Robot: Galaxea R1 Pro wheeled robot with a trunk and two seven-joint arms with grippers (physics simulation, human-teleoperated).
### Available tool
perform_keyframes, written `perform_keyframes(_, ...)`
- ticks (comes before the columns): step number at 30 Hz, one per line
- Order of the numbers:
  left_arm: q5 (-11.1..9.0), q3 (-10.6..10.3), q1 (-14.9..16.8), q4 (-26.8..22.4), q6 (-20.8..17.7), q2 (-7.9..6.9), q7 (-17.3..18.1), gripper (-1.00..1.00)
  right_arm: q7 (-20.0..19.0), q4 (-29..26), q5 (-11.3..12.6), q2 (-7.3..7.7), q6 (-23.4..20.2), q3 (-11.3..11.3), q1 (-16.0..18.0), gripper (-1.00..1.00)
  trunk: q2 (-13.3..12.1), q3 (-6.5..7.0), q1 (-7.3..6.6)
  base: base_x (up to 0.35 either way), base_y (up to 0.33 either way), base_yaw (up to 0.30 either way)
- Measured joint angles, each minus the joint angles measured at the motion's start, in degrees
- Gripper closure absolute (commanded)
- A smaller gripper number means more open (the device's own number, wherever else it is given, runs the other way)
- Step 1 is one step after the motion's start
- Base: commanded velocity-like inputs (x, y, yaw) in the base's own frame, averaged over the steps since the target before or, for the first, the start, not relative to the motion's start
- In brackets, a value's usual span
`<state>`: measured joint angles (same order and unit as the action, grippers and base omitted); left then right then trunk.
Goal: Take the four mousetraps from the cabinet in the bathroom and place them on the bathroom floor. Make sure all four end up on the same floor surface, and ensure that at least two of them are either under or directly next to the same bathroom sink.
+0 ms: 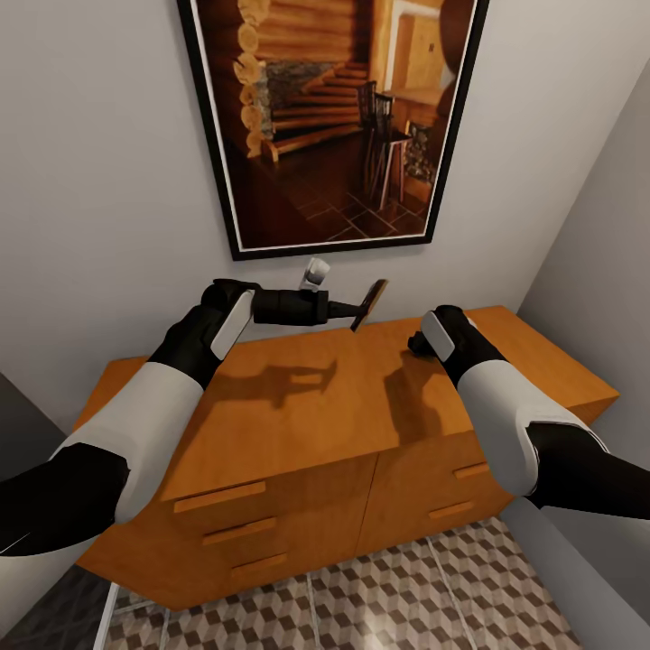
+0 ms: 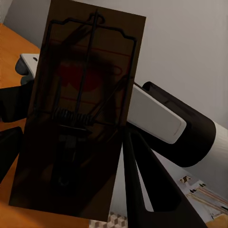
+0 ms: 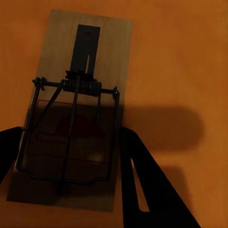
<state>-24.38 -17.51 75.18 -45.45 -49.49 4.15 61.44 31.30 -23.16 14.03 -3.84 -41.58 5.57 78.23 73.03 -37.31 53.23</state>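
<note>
From my left wrist camera: mousetrap (image 2: 80, 118) held close between the left pincer's (image 2: 71, 156) dark fingers (image 2: 142, 175), board upright, slightly tilted, in shadow. Spring coil and wire bar visible, red print on the wood. Behind it I see the right arm's (image 2: 190, 133) black-and-white forearm, orange-brown cabinet top (image 2: 12, 57), grey wall (image 2: 190, 47), patch of cube-pattern floor tile (image 2: 116, 221).

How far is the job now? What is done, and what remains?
No trap shows on the tiled floor yet. In hand: the left gripper holds one mousetrap up above the cabinet, and the right gripper is closed around a second trap against the orange wood. Left: setting traps on the floor, two by the sink.
</note>
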Motion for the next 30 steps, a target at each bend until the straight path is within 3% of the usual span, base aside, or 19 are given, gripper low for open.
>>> perform_keyframes(19,0.0,0.0,0.0,0.0,0.0,0.00,0.0,1.00,0.0,0.0,0.0,0.00,0.0,0.0,0.0,1.00,0.0,0.00,0.00,0.000,0.000,0.000)
perform_keyframes(30,0.1,0.0,0.0,0.0,-0.1,0.01,-0.1,1.00,0.0,2.4,-0.7,0.02,0.0,-0.3,0.0,1.00,-4.4,1.97,-2.41,0.000,0.000,0.000)
